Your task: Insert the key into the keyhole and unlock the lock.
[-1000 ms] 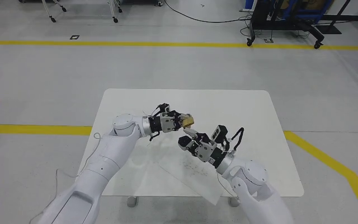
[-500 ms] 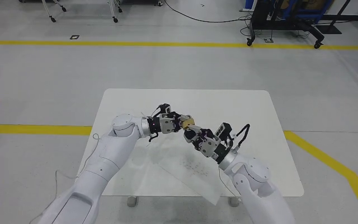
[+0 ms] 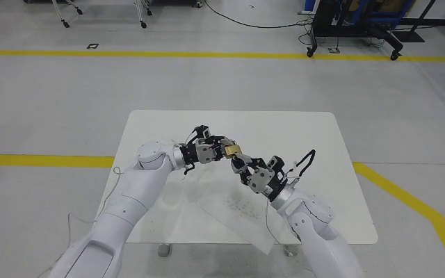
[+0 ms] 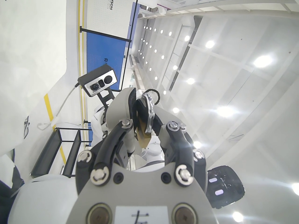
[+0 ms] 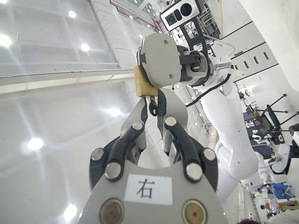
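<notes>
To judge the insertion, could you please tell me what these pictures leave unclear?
Keyhole: right wrist view, covered by the key under the lock.
Shackle: same view, hidden behind the left claw.
Key's depth: top view, too small beside the right claw.

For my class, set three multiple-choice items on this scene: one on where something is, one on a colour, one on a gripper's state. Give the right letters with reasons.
1. Where is the lock?
A. held up in the left gripper
B. shut in a drawer
C. hanging from a hook

2. What colour is the lock's body?
A. red
B. brass yellow
C. blue

3. What state is the right gripper in?
A. wide open and empty
B. shut on a cloth
C. shut on the key

Answers:
1 A: the left wrist view shows that gripper clamped on the lock.
2 B: the body shows brass yellow in the right wrist view.
3 C: it pinches the key, whose tip meets the lock's underside.
</notes>
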You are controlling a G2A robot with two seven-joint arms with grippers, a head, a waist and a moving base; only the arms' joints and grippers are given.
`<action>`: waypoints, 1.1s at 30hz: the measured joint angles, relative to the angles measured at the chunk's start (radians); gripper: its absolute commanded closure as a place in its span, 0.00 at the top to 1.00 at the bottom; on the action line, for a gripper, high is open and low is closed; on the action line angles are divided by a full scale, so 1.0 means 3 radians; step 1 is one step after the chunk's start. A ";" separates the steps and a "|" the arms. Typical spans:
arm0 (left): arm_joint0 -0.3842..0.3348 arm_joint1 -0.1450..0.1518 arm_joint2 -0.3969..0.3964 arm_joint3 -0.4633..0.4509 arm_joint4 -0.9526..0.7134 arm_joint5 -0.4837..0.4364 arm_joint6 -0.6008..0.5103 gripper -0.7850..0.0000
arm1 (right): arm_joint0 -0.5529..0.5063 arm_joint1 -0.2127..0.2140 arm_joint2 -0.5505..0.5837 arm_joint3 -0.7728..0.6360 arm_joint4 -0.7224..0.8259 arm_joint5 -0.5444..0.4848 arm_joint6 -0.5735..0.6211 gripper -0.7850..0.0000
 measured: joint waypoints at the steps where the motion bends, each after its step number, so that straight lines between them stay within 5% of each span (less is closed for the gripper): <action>1: -0.0001 0.0000 0.0003 -0.0004 0.0020 -0.0003 0.0000 0.00 | 0.0005 0.0000 -0.0008 0.0005 -0.0008 -0.0003 0.0000 0.00; 11: 0.0017 0.0000 -0.0023 -0.0033 0.0073 -0.0110 0.0029 0.00 | -0.0038 0.0019 0.0024 -0.0141 -0.0166 -0.0108 -0.0146 0.00; 12: 0.0016 0.0001 -0.0028 -0.0033 0.0090 -0.0116 0.0051 0.00 | -0.0057 0.0027 0.0014 -0.0188 -0.0331 -0.0178 -0.0159 0.20; 14: 0.0012 0.0004 -0.0033 -0.0034 0.0146 -0.0140 0.0110 0.00 | -0.0098 0.0040 0.0015 -0.0263 -0.0598 -0.0290 -0.0196 0.30; 18: 0.0020 0.0015 -0.0036 -0.0074 0.0369 -0.0277 0.0321 0.00 | -0.0246 0.0075 0.0022 -0.0475 -0.1263 -0.0444 -0.0354 0.24; 24: 0.0082 0.0025 -0.0073 -0.0186 0.0549 -0.0481 0.0608 0.00 | -0.0380 0.0083 -0.0184 -0.0612 -0.2117 -0.0523 -0.0733 0.30; 33: 0.0161 0.0045 -0.0132 -0.0314 0.0679 -0.0610 0.0698 0.00 | -0.0264 0.0026 -0.0544 -0.0521 -0.2632 -0.0578 -0.1285 0.23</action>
